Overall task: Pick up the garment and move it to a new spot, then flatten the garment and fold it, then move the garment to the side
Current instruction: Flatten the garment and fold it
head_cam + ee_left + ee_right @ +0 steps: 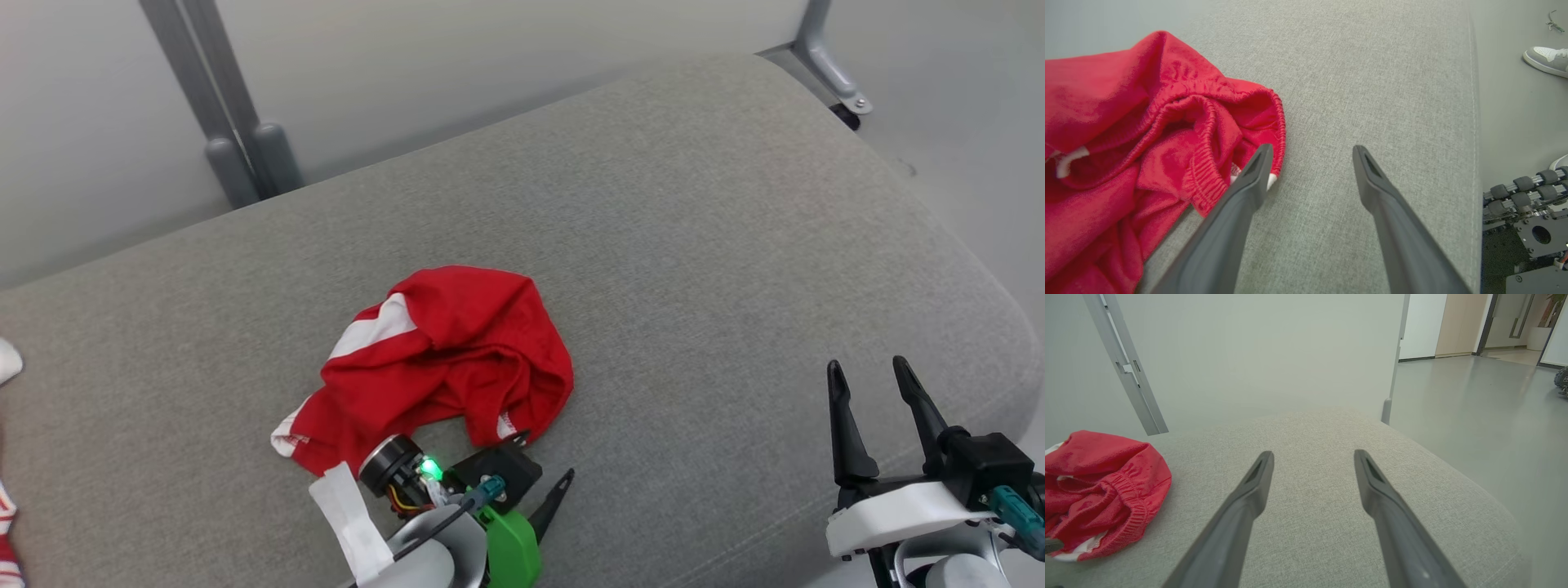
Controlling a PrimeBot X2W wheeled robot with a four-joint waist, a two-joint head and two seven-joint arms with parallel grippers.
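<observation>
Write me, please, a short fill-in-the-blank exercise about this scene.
The crumpled red-and-white fabric garment lies on a ____ upholstered cushion.
The left end effector, beside the garment's elastic waistband, is ____.
The open right end effector grips ____.
Missing words: grey; open; nothing.

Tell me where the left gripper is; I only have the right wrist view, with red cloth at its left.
Observer: The left gripper is open at the red garment's near edge, one finger at its elastic waistband.
Operator: Holding anything?
Observer: No, bare grey cushion lies between its fingers.
Operator: Anyone nearby?
Observer: A person's shoe is on the floor beyond the cushion's end.
</observation>
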